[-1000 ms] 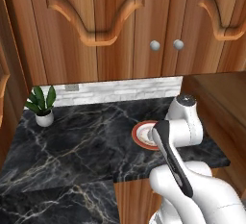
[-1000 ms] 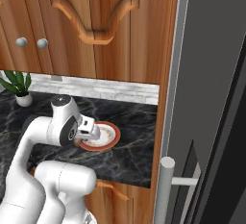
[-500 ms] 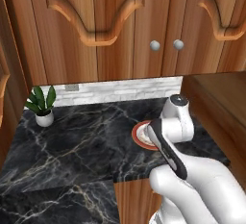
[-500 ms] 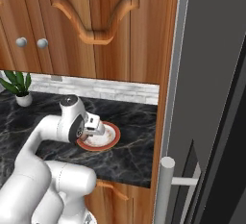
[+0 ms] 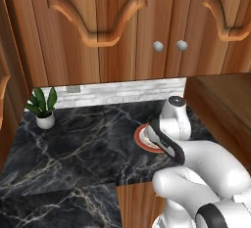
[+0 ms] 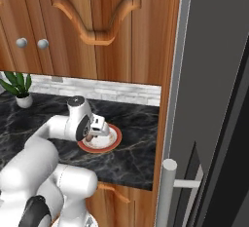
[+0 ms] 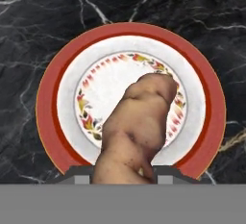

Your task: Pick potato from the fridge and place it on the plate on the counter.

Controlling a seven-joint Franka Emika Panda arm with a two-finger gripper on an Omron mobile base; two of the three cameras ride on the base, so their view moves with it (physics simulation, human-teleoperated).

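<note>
Potato [image 7: 137,129] is held clamped in the gripper [image 6: 95,129] directly above the plate [image 7: 48,98] on the counter [image 5: 83,144]; only lowering and release are judged left.

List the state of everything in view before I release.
potato: held in the gripper, above the plate's centre
gripper: shut on the potato, over the plate
plate: flat on the counter, nothing resting on it
fridge: door closed
plant pot: upright on counter
</note>
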